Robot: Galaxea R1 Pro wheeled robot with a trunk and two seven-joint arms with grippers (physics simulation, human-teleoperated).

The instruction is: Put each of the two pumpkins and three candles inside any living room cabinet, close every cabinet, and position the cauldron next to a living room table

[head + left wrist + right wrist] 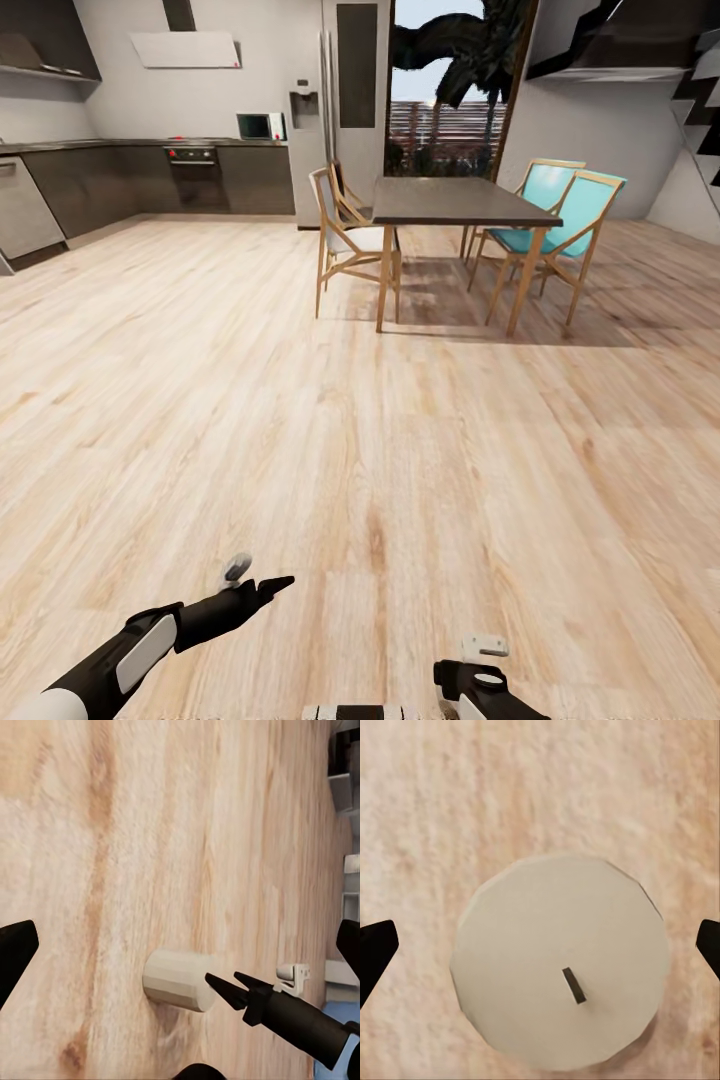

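A cream cylindrical candle point(559, 960) with a short dark wick stands upright on the wooden floor. My right gripper point(542, 949) hangs open straight above it, one dark fingertip on each side and neither touching it. In the left wrist view the same candle point(180, 979) appears side-on, with the right gripper's fingers point(229, 988) just off its top end. My left gripper point(182, 945) is open and empty, held out over bare floor at the lower left of the head view point(272, 583). The right arm's wrist point(470, 680) sits at the bottom edge. The pumpkins, cabinet and cauldron are out of view.
A dark-topped dining table point(455, 200) with several wooden chairs, two with teal seats point(560, 210), stands ahead. A kitchen counter with an oven point(195, 175) runs along the far left wall beside a fridge point(310, 120). Wide wooden floor point(300, 400) lies between.
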